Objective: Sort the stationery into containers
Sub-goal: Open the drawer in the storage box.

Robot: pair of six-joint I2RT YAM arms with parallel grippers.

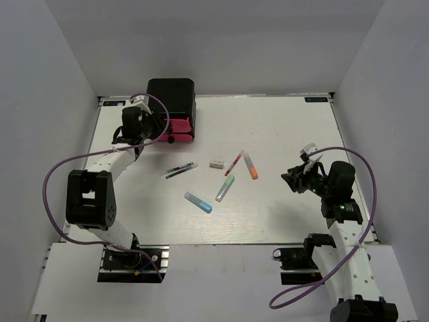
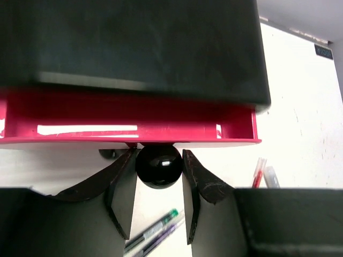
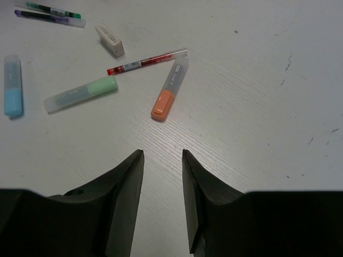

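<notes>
at far left, cabinet (image 1: 171, 90), pink drawer (image 2: 107, 110) open, left pincer (image 2: 158, 156) gripping knob (image 2: 158, 168)

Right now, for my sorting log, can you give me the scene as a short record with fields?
left gripper: shut on black knob of pink-red drawer, pulled partly out
right gripper: open, empty, over table near orange marker
on table: green marker, blue marker, red pen, eraser, two thin dark pens
drawer contents: nothing seen in exposed part
</notes>
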